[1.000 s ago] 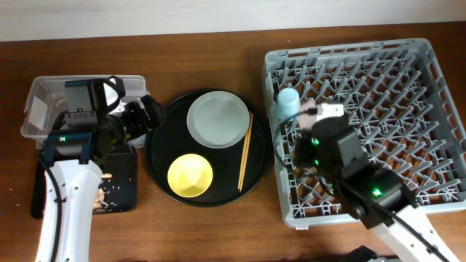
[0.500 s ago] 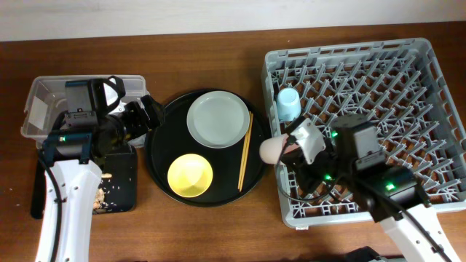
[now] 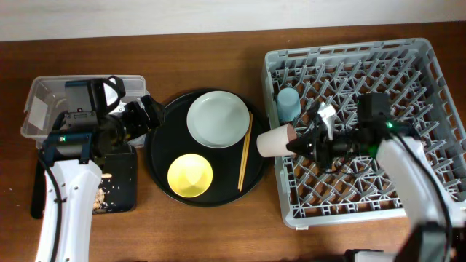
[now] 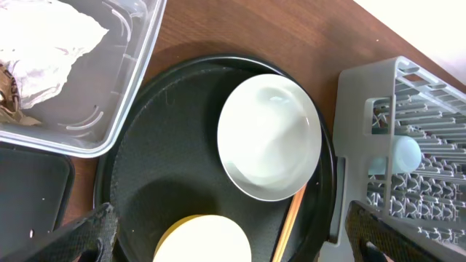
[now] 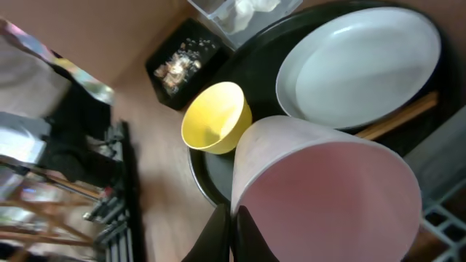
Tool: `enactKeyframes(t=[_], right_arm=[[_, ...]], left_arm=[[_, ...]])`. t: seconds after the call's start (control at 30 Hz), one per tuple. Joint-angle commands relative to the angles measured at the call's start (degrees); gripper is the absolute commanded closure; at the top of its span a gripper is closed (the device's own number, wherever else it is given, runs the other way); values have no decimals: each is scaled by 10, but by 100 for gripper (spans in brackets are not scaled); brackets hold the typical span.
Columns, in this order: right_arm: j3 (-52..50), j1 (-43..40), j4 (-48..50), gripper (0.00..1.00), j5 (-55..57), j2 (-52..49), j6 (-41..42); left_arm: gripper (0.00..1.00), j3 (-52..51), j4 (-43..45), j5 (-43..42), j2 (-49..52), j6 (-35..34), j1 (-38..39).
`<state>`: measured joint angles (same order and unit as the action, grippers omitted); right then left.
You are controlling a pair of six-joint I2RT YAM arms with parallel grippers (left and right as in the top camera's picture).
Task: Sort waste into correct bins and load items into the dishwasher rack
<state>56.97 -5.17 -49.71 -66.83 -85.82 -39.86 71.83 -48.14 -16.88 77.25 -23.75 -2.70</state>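
At the tips of the right gripper (image 3: 297,143), a pink cup (image 3: 272,143) lies on its side. Its long axis runs in line with the fingers, and its narrower, closed end points away from them toward the round black tray (image 3: 156,156), across the rack (image 3: 408,65) wall. The jaws are pinched tight on the cup, and the cup hides the contact in the wrist view. The left gripper (image 3: 144,116) gapes wide, holding nothing.
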Motion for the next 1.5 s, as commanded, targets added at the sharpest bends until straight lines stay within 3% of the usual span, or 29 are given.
enactKeyframes(t=[0.0, 0.4, 0.47, 0.57, 0.77, 0.93, 1.1, 1.37, 1.47], right_arm=[[-1, -25, -2, 96, -97, -65, -69], [-1, -81, -27, 92, -7, -145, -79], [-1, -101, -45, 83, 15, -145, -79], [0, -134, -77, 79, 31, -145, -79], [47, -195, -167, 76, 30, -142, -79], [124, -183, -236, 77, 31, -126, -68], [210, -102, -238, 79, 97, -91, 64], [228, 140, -102, 83, 421, -39, 455], [228, 229, -64, 82, 506, -42, 548]], left_arm=[[1, 2, 1, 2, -1, 7, -1], [1, 2, 1, 2, -1, 7, -1], [1, 2, 1, 2, -1, 7, -1], [1, 2, 1, 2, -1, 7, -1], [1, 2, 1, 2, -1, 7, -1], [1, 2, 1, 2, -1, 7, -1], [1, 2, 1, 2, -1, 7, -1], [1, 2, 1, 2, -1, 7, -1], [1, 2, 1, 2, -1, 7, -1]])
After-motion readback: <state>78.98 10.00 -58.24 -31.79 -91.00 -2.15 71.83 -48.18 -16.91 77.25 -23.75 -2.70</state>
